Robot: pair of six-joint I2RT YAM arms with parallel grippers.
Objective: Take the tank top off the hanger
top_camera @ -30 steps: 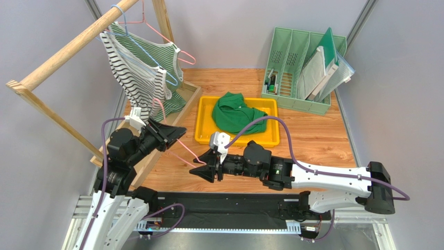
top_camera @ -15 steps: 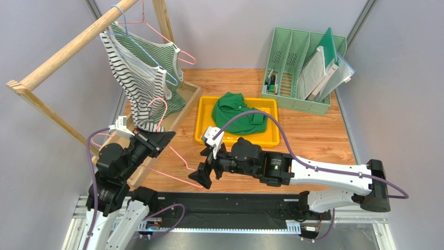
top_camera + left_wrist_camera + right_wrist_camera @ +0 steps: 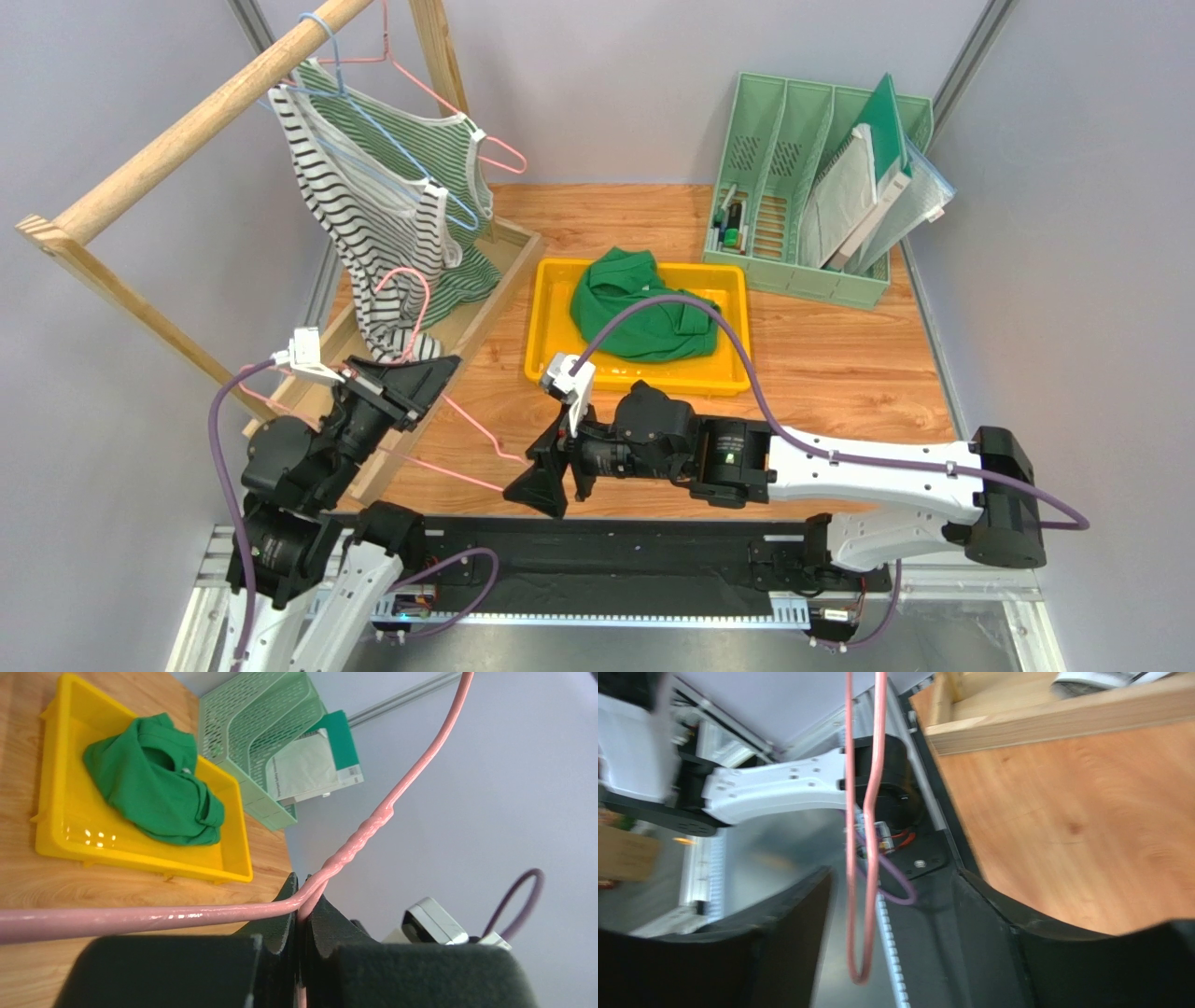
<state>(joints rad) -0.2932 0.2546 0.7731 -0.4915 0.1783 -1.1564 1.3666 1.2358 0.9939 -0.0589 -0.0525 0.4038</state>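
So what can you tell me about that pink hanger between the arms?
The pink hanger is thin, glossy coated wire with a twisted neck, bare of clothing and off the rail, held slanting above the table. The left gripper is shut on it just below the twist; its far corner loop hangs between the right gripper's open fingers.

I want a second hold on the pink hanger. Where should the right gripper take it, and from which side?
Probably the narrow end bend of the pink hanger, coming from the right. It hangs between the open fingers of the right gripper, and the left gripper clamps it beside the twisted neck.
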